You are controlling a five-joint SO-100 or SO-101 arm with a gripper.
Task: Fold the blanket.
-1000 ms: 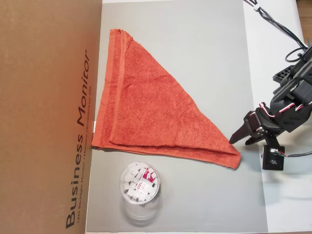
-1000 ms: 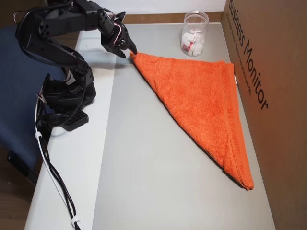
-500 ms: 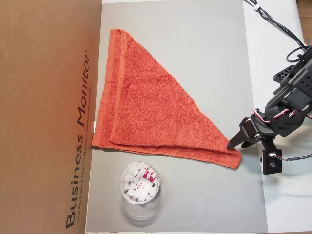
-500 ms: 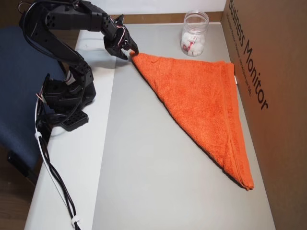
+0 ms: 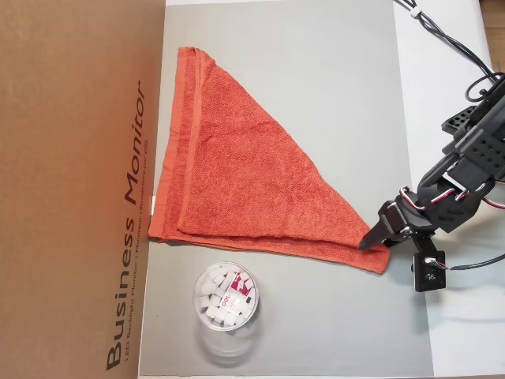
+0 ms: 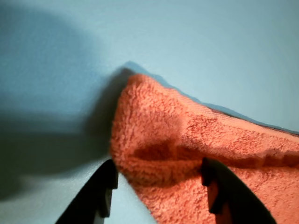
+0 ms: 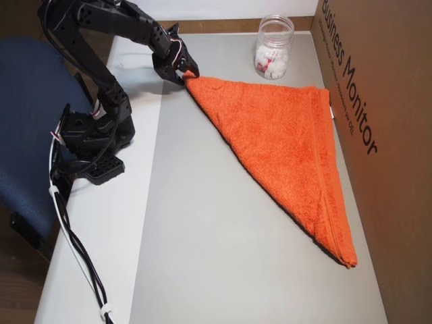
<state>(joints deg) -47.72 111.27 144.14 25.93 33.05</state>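
The blanket (image 5: 237, 174) is an orange-red terry towel lying folded into a triangle on the grey mat (image 5: 331, 79). In an overhead view its long hemmed edge runs beside the cardboard box, and its pointed corner faces the arm. My gripper (image 5: 377, 243) is at that pointed corner (image 7: 196, 79). The wrist view shows the blanket corner (image 6: 187, 154) lying between my two black fingertips (image 6: 108, 179), which stand apart on either side of it. The gripper (image 6: 159, 172) is open and the cloth still rests flat on the mat.
A clear round tub (image 5: 226, 296) of white pieces stands next to the blanket's short edge (image 7: 273, 47). A large cardboard box (image 5: 79, 189) borders the mat. The arm's base (image 7: 94, 135) and its cables (image 7: 81, 256) lie on the white table strip, and a blue chair (image 7: 20, 169) is beyond it.
My gripper has moved in toward the blanket's pointed corner and now straddles it. The blanket and tub have not moved.
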